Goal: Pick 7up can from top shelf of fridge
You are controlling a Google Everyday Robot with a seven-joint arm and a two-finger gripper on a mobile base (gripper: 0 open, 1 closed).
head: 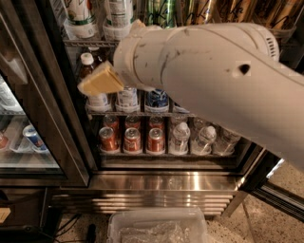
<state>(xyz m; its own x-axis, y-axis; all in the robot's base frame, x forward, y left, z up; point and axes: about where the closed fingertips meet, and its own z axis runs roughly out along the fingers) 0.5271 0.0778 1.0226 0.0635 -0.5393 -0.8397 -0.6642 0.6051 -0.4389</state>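
The robot's thick white arm (pixel 213 80) reaches across from the right in front of the open fridge (pixel 52 109). At its left end sits the tan wedge of the gripper (pixel 99 81). Whether the gripper is open or closed cannot be told from this view, and nothing can be seen held in it. The gripper hangs below the top shelf (pixel 90 42), in front of a brown bottle with a white cap (pixel 86 61) on the rack underneath. The 7up can (pixel 80 10) stands upright in a clear tray at the left of the top shelf, above the gripper and apart from it, with its top cut off by the picture's edge. Just to its right is a second whitish can (pixel 118 10) with fine print, then a dark green can (pixel 160 12) and gold cans (pixel 204 12). Lower down are short blue cans (pixel 156 99), with red cans (pixel 132 140) and clear water bottles (pixel 180 137) on the lowest rack. A shiny steel grille (pixel 161 190) runs along the fridge's base, and a clear plastic tub (pixel 156 228) sits on the floor before it.
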